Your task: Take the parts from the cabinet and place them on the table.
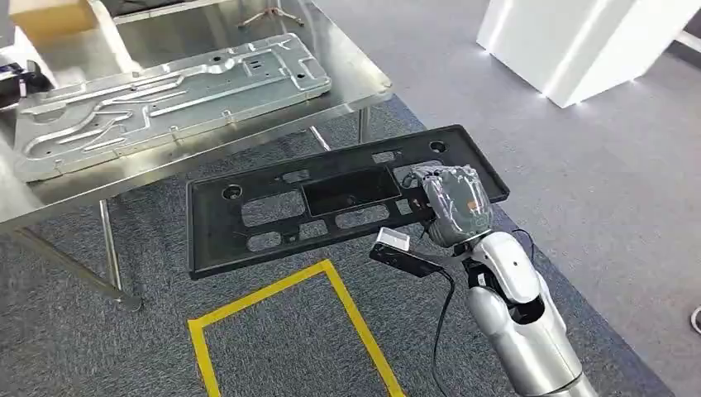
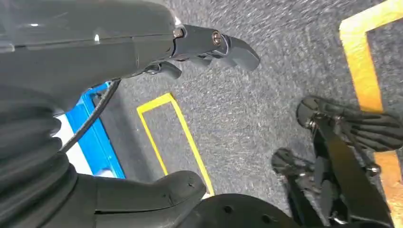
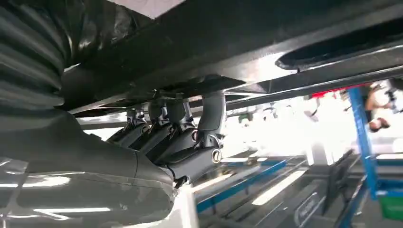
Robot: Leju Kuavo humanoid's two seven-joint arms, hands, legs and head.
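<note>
A long black plastic panel [image 1: 273,211] with several cut-outs hangs level in the air in front of the steel table [image 1: 355,83]. My right hand [image 1: 453,203] grips it near its right end. In the right wrist view the fingers [image 3: 183,128] hook up around the panel's dark edge [image 3: 266,42]. A silver stamped metal part [image 1: 169,95] lies flat on the table top. My left hand [image 2: 142,109] hangs over the grey carpet, fingers [image 2: 214,45] and thumb apart, holding nothing.
Yellow tape [image 1: 281,289] marks a rectangle on the grey carpet beneath the panel. A white block [image 1: 579,41] stands at the far right. A cardboard box [image 1: 50,15] sits at the table's far left corner. The table legs [image 1: 112,252] stand near the panel's left end.
</note>
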